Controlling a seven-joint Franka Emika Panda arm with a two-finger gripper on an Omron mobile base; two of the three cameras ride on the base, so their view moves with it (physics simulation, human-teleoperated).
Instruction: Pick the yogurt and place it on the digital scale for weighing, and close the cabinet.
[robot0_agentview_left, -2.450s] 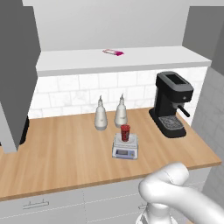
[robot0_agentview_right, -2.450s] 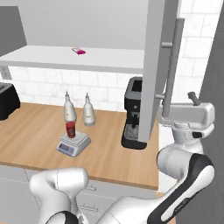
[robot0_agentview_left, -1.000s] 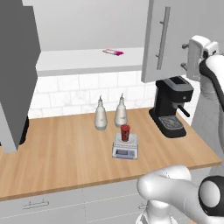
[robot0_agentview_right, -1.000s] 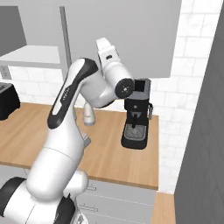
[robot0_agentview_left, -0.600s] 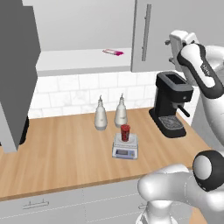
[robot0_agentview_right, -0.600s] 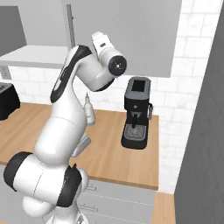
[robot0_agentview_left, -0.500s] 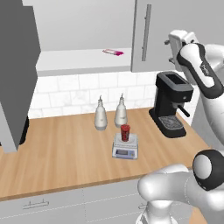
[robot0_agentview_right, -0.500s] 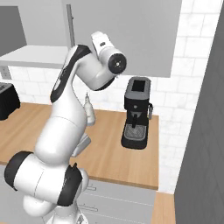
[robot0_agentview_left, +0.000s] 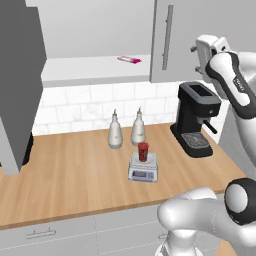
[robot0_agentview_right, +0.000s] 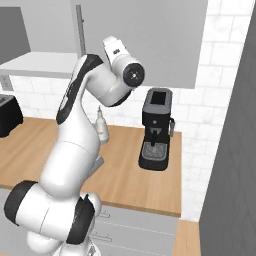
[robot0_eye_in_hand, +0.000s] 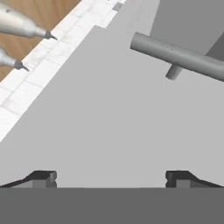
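Note:
The dark red yogurt (robot0_agentview_left: 143, 151) stands upright on the square plate of the digital scale (robot0_agentview_left: 143, 168), mid-counter in front of two white bottles. The cabinet's right door (robot0_agentview_left: 181, 40) lies almost flat against the cabinet front, its bar handle (robot0_agentview_left: 167, 37) on its left side. The cabinet's left door (robot0_agentview_left: 20, 85) stands swung wide open. My gripper (robot0_agentview_left: 194, 59) is up at the right door's front face, open, with nothing between its fingers. In the hand view the gripper (robot0_eye_in_hand: 111, 178) faces the grey door panel (robot0_eye_in_hand: 109, 109) close up, with the handle (robot0_eye_in_hand: 179, 57) at upper right.
A black coffee machine (robot0_agentview_left: 196, 119) stands at the counter's right end, below my hand. Two white bottles (robot0_agentview_left: 126, 131) stand behind the scale. A flat pink packet (robot0_agentview_left: 129, 59) lies on the cabinet shelf. A grey wall (robot0_agentview_right: 230, 150) closes off the right side.
Over the last second the right cabinet door has hardly moved, and neither has my hand. Yogurt and scale have not moved.

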